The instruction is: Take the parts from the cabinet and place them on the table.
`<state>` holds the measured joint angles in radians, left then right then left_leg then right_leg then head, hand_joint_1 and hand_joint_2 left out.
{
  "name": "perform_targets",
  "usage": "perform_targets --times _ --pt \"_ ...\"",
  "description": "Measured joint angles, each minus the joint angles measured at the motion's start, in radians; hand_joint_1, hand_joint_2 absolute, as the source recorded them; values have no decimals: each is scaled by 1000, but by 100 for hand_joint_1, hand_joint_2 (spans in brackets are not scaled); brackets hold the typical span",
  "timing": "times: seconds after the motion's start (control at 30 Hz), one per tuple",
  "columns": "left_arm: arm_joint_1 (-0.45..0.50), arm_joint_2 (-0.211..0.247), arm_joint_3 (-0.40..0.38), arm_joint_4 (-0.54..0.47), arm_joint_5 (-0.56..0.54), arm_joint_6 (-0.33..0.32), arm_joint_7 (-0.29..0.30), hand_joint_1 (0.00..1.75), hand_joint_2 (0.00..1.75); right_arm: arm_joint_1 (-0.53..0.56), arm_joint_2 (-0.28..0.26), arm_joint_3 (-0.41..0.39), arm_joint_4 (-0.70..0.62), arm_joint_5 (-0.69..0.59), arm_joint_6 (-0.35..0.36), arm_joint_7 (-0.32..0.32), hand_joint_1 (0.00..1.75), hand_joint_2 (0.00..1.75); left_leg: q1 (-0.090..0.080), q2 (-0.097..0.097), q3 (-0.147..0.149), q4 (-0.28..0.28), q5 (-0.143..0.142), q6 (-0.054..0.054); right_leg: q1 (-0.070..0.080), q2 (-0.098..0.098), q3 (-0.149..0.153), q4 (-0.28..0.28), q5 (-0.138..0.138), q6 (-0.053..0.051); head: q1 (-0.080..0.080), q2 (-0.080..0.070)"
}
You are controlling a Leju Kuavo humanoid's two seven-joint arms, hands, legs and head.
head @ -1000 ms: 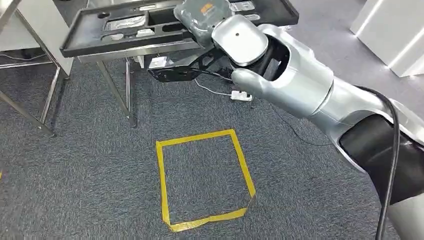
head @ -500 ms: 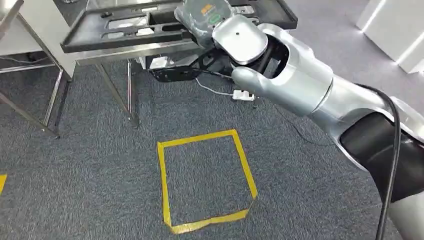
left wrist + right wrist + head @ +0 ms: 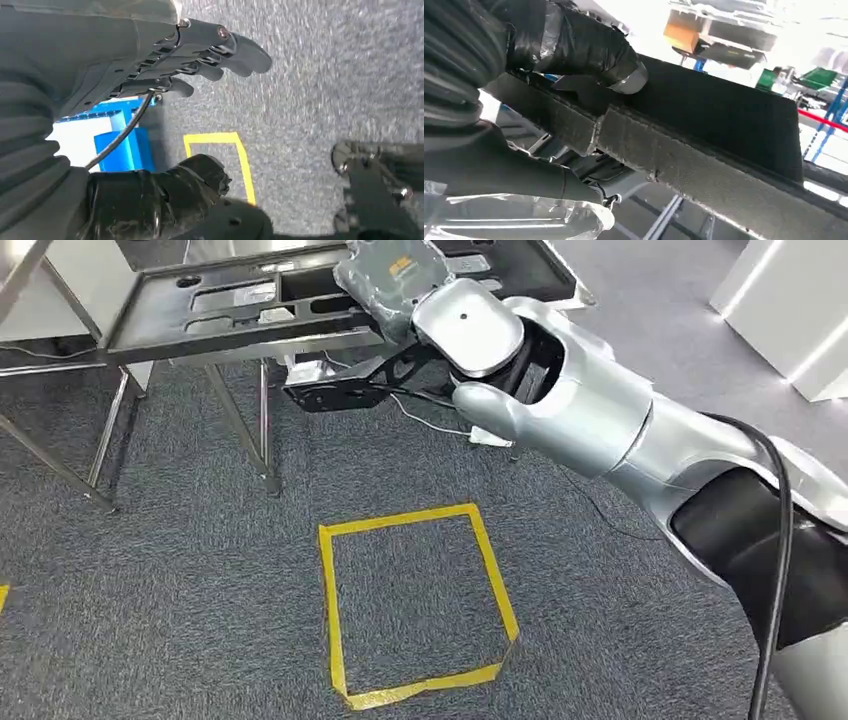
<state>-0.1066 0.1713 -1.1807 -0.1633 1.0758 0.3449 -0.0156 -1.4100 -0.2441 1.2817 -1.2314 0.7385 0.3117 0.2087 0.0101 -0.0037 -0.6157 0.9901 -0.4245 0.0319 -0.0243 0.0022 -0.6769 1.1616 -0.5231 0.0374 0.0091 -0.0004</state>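
Observation:
A long black tray-like part [image 3: 220,310] with several cutouts lies along the top of a steel table [image 3: 250,348] at the far edge of the head view. My right hand [image 3: 395,275], wrapped in clear film with an orange label, grips the part at its near right edge. In the right wrist view the thumb [image 3: 589,50] presses on the part's dark rim [image 3: 704,115]. Whether the part rests on the table or hangs just above it, I cannot tell. My left hand [image 3: 200,55] hangs over the carpet with its fingers apart and nothing in it.
A yellow tape square [image 3: 415,605] marks the grey carpet in front of me. Under the table lies a white power strip [image 3: 490,435] with cables. Slanted steel table legs [image 3: 240,425] stand to the left. A white cabinet [image 3: 790,310] stands at the far right.
My right arm has carried the black part a little to the left over the steel table. The whole view has shifted slightly.

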Motion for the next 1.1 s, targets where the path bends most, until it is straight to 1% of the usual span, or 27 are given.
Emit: perform_targets --times 0.03,0.07,0.1,0.13,0.17,0.2,0.23,0.27,0.37,0.43,0.47,0.53,0.57,0.6,0.63,0.67,0.73,0.77,0.8,0.83,0.87,0.9,0.93,0.97,1.0,1.07,1.1 --pt "-1 0 0 0 0 2 -1 0 175 3 0 3 0 0 0 -2 175 175 -1 0 1 1 -2 3 2 0 -44 86 -33 0 0 0" --pt "0 -2 0 0 1 3 -3 0 175 8 0 7 1 0 0 -2 175 175 -3 0 2 3 -6 6 3 0 -81 151 -49 1 0 0" --pt "0 -2 0 0 1 5 -3 0 175 15 0 9 5 0 0 -2 175 175 -4 -2 3 5 -9 8 3 0 -97 171 -39 0 0 0" --pt "0 -3 0 0 1 5 -6 0 175 20 0 10 7 0 0 -2 175 175 -4 -4 6 8 -14 7 3 0 -87 140 -6 -1 0 0" --pt "1 -3 0 0 1 6 -10 0 175 21 0 11 10 0 0 -2 175 175 -4 -6 9 12 -19 5 4 0 -59 75 38 -4 0 0" --pt "1 -5 0 0 1 11 -12 0 175 21 0 12 12 0 -2 -2 175 175 -4 -9 12 18 -26 2 4 0 -17 -18 88 -8 0 0" --pt "1 -7 0 0 1 15 -12 0 175 20 1 12 14 0 -3 -2 175 175 -4 -10 13 25 -34 -3 5 -1 16 -97 115 -13 0 0" --pt "0 -8 0 0 0 18 -13 0 175 18 1 13 15 0 -6 -2 175 175 -12 -12 5 36 -41 -11 10 0 35 -117 94 -14 -1 0" --pt "0 -9 0 0 0 23 -14 0 175 27 2 15 17 0 -6 -2 175 175 -7 -13 7 30 -41 -22 15 3 32 -120 88 -25 0 0" --pt "1 -11 0 0 0 23 -14 0 175 26 3 15 19 0 -6 0 175 175 -6 -10 5 42 -55 -34 3 3 51 -135 88 -36 -1 0" --pt "1 -13 0 0 0 23 -14 0 175 25 3 15 21 0 -7 0 175 175 -6 -6 -13 85 -75 -41 1 2 58 -138 85 -41 -7 0" --pt "-1 -13 1 0 0 23 -14 0 175 25 5 15 22 0 -7 0 175 175 1 -3 -96 234 -127 -52 1 2 68 -138 78 -45 -6 0" --pt "0 -13 1 0 0 23 -14 0 175 28 6 15 23 0 -6 0 175 175 2 -3 -139 300 -141 -55 1 2 73 -137 73 -46 -7 0" --pt "1 -13 1 0 0 23 -14 0 175 32 6 15 24 0 -6 0 175 175 3 -2 -166 330 -132 -56 1 3 79 -137 67 -45 -6 0" --pt "2 -13 1 0 -1 23 -14 0 175 36 7 16 25 0 -6 0 175 175 3 -2 -169 309 -97 -55 0 3 88 -136 60 -44 -7 0" --pt "2 -13 1 0 0 23 -14 0 175 36 7 16 25 0 -6 0 175 175 3 -2 -150 248 -49 -51 1 3 98 -136 53 -43 -6 0" --pt "2 -13 1 0 -2 23 -13 0 175 33 9 16 26 0 -6 0 175 175 0 -2 -73 61 57 -37 1 3 121 -138 36 -38 -6 0" --pt "2 -12 1 0 -2 23 -13 0 175 31 9 16 26 0 -6 0 175 175 -6 -2 -52 42 36 -30 1 2 125 -143 32 -34 -5 0" --pt "1 -11 1 0 -2 24 -13 0 175 28 10 16 27 0 -6 0 175 175 -13 -2 -45 18 31 -23 3 4 123 -144 30 -27 -8 0" --pt "-2 -12 2 0 -2 24 -13 0 175 29 10 16 27 0 -7 0 175 175 -15 2 -45 21 28 -19 0 4 125 -153 32 -21 -6 0" --pt "-2 -12 2 0 -3 25 -13 0 175 35 10 16 29 0 -7 0 175 175 -17 1 -40 5 24 -12 3 3 131 -144 39 -15 -6 0" --pt "0 -11 2 0 -5 26 -13 0 175 36 10 16 30 0 -8 0 175 175 -15 2 -30 1 22 -6 5 1 138 -148 40 -9 -5 0" --pt "2 -11 2 0 -6 27 -13 0 175 37 10 16 32 0 -8 0 175 175 -5 1 -12 -11 23 -2 1 -1 127 -129 28 -8 -6 0" --pt "3 -11 2 0 -6 29 -13 0 175 34 10 16 32 0 -8 0 175 175 -7 1 -1 -15 18 4 4 -1 111 -89 20 -5 -1 0" --pt "1 -12 2 0 -6 30 -14 0 175 32 10 16 33 0 -8 0 175 175 -9 1 3 -15 15 10 6 0 77 -29 -3 -3 0 0" --pt "-1 -12 2 0 -6 29 -14 0 175 39 11 16 34 0 -10 -2 175 175 -9 1 15 -14 2 15 5 1 -18 115 -62 1 0 0" --pt "0 -12 2 0 -6 29 -14 0 175 46 11 17 34 0 -11 -3 175 175 -9 0 21 -12 -5 15 4 1 -52 151 -74 4 2 0"
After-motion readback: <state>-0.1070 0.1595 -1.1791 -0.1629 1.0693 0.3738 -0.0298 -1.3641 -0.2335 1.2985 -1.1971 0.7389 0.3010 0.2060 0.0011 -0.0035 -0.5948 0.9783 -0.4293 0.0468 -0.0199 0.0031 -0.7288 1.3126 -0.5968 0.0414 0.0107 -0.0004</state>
